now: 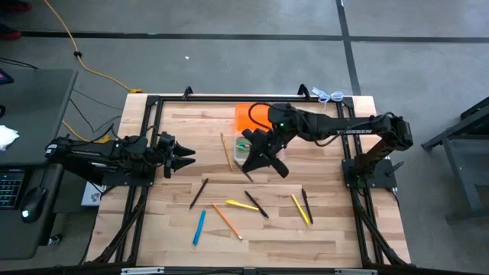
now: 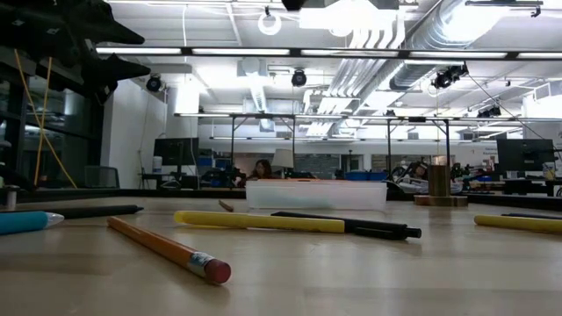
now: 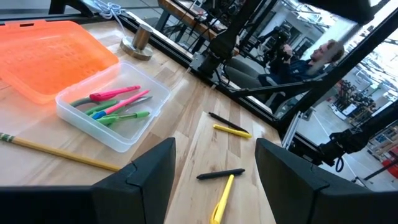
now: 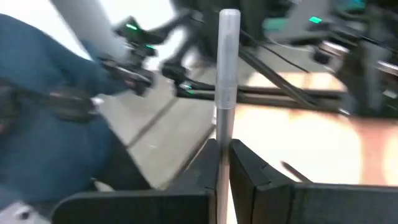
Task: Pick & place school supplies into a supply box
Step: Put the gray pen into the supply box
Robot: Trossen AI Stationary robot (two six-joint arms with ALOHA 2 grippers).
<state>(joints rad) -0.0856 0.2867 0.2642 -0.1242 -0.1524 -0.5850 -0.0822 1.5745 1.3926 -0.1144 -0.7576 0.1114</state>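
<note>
Right gripper [image 4: 222, 163] raised over the clear supply box [image 1: 250, 150] near the table's far middle, fingers pinched on a slim grey pen [image 4: 226, 74] standing up between them. Bright orange lid [image 1: 250, 116] lying just beyond the box, touching its far side; small silver bell-shaped object [image 3: 138, 42] near the lid's far right corner. Inside the box, pink and green pens [image 3: 116, 103] lying along the bottom. Left gripper [image 1: 183, 156] hovering at the table's left, fingers [image 3: 149, 172] spread wide, nothing between them. Long wooden pencil [image 1: 226, 151] lying just left of the box. Nearer on the table [image 1: 321, 229], scattered well apart from the box: blue pen [image 1: 199, 227], black pen [image 1: 199, 192], orange pencil [image 1: 227, 221] with pink eraser, yellow pen [image 1: 241, 205] crossing another black pen [image 1: 256, 204], and to the right a yellow pen [image 1: 299, 209] beside a further black pen [image 1: 307, 205]. Person seated in the room behind, far beyond the table.
</note>
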